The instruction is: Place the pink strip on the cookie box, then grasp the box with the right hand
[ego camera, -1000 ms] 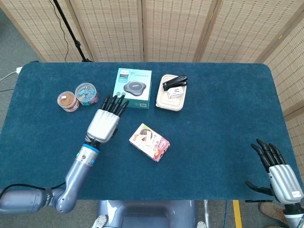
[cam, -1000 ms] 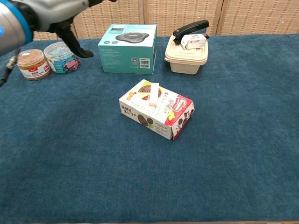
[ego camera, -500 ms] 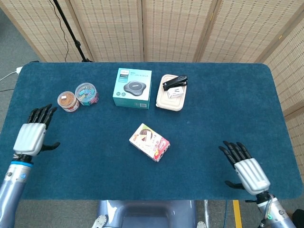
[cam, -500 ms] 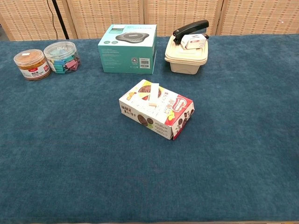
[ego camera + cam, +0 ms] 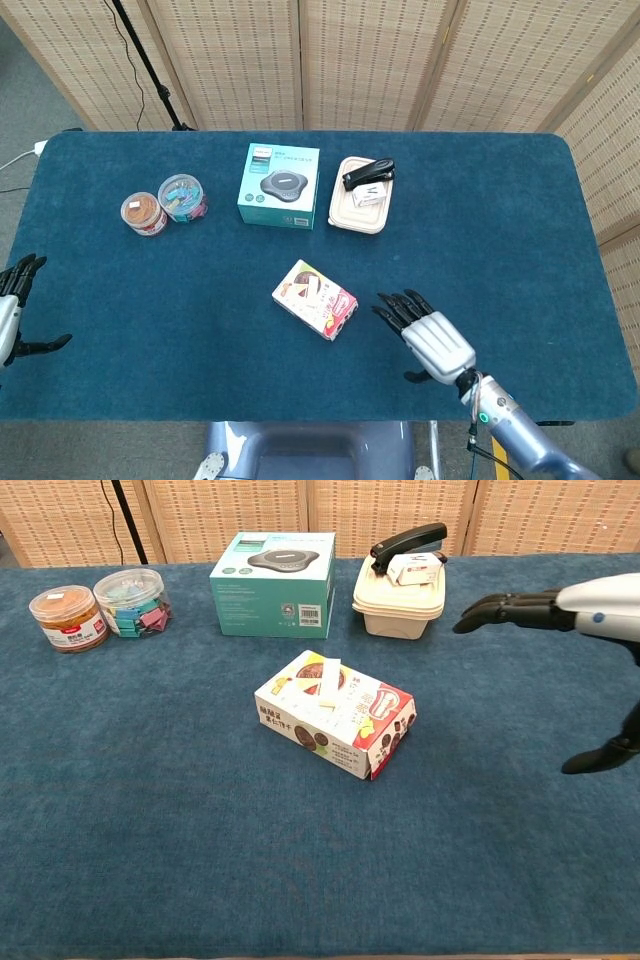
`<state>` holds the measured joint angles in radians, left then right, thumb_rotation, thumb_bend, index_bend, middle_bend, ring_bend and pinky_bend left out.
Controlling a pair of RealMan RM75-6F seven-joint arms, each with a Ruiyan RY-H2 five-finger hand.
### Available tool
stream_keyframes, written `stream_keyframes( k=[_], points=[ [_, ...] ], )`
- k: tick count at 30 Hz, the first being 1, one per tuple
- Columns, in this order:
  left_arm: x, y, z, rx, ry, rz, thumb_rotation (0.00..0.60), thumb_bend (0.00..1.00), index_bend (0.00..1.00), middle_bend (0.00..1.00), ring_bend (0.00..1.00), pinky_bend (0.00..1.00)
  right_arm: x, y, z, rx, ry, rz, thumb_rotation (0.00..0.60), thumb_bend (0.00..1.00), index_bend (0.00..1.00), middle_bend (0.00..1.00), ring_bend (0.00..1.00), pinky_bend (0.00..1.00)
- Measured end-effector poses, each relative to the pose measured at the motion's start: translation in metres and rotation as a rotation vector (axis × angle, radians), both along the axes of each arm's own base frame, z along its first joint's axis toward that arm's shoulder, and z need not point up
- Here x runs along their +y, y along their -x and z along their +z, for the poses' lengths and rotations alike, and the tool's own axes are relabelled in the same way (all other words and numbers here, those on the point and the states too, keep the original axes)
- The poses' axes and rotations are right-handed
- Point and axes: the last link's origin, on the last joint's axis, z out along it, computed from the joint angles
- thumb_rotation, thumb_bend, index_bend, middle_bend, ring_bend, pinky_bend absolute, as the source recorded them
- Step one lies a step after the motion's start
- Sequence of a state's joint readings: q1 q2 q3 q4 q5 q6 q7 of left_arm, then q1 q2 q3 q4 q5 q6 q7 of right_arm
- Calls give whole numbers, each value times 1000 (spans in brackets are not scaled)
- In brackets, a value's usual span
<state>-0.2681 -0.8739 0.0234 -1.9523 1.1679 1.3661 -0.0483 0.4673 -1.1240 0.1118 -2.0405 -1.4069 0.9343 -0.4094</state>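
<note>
Lying across the box [image 5: 335, 713], the strip [image 5: 329, 684] is placed; the right hand [image 5: 432, 338] is spread wide beside it, empty, ready for grasping.

Lighting bright, even, diffuse from above; shadows faint and short. No glare on the blue table cloth [image 5: 480, 220]. Both views sharp, no edge distortion noted.

1. Table [image 5: 500, 200]: dark blue cloth.
2. Cookie box [image 5: 335, 715]: white, with red and brown print.
3. Strip [image 5: 329, 683]: pale pink.
4. Boxed device [image 5: 280, 185]: teal carton.
5. Right hand [image 5: 425, 330]: silver back, black fingers.
</note>
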Motion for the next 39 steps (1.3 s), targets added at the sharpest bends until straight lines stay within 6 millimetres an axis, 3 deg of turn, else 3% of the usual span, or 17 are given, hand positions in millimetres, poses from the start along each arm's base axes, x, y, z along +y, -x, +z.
stream_keyframes(
  k=[6,18,28,39],
  points=[
    [-1,0,3,-14,2,10,600,96,0,0,0,0,-9,-30,-17,33,-6,53,600,0,14,0,0,0],
    [0,4,7,-70,-8,29,600,82,0,0,0,0,-23,-88,-65,113,-6,189,600,0,62,0,0,0],
    [-1,6,7,-86,-6,34,600,62,0,0,0,0,-41,-95,-87,200,-10,163,600,0,100,0,0,0],
    [-1,7,7,-95,-17,35,600,51,0,0,0,0,-54,-96,-96,203,17,152,600,0,258,0,0,0]
  ],
)
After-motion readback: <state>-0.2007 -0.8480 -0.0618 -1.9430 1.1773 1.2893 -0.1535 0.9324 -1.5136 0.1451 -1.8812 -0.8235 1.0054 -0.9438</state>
